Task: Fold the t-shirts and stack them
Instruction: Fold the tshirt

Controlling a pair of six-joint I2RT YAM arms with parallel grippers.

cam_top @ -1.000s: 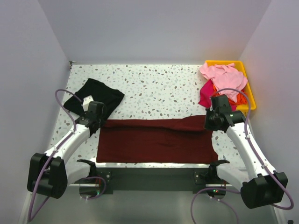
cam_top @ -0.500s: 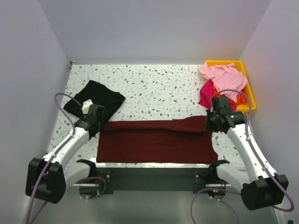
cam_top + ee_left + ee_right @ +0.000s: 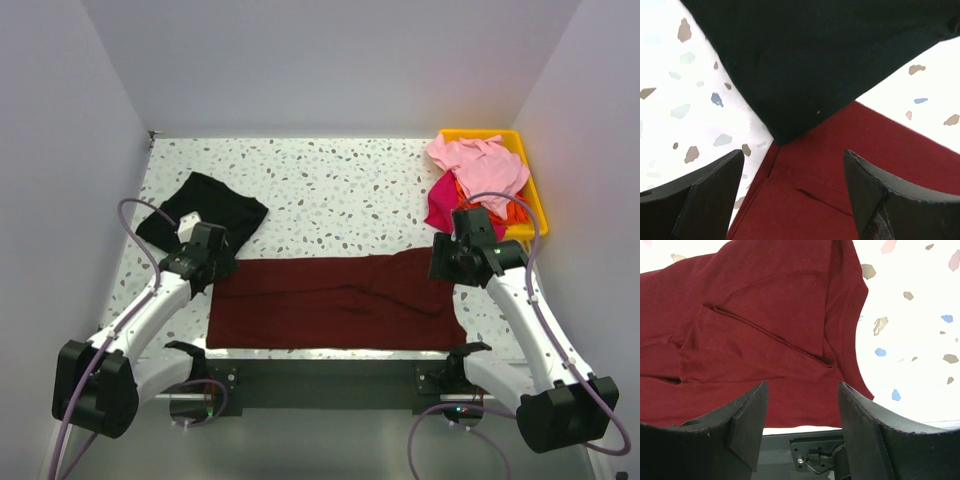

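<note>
Left claw (image 3: pixel 792 155), right claw (image 3: pixel 802 386), parted above maroon t-shirt (image 3: pixel 335 300)

The maroon t-shirt (image 3: pixel 335 300) is a plain dark wine red, and the black t-shirt (image 3: pixel 215 205) is plain too. The table (image 3: pixel 340 185) is white, speckled with grey, brown and blue flecks. A light pink t-shirt (image 3: pixel 478 165), a magenta t-shirt (image 3: pixel 440 210) and an orange t-shirt (image 3: pixel 512 212) show against the bright yellow bin (image 3: pixel 540 205). The cables (image 3: pixel 135 205) are purple, the walls (image 3: pixel 320 60) pale lilac-grey

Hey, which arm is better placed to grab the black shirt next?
Left. The left gripper, open, hangs at the near corner of the black shirt, over the left end of the maroon shirt. The right gripper is at that shirt's other end, farther away.
</note>
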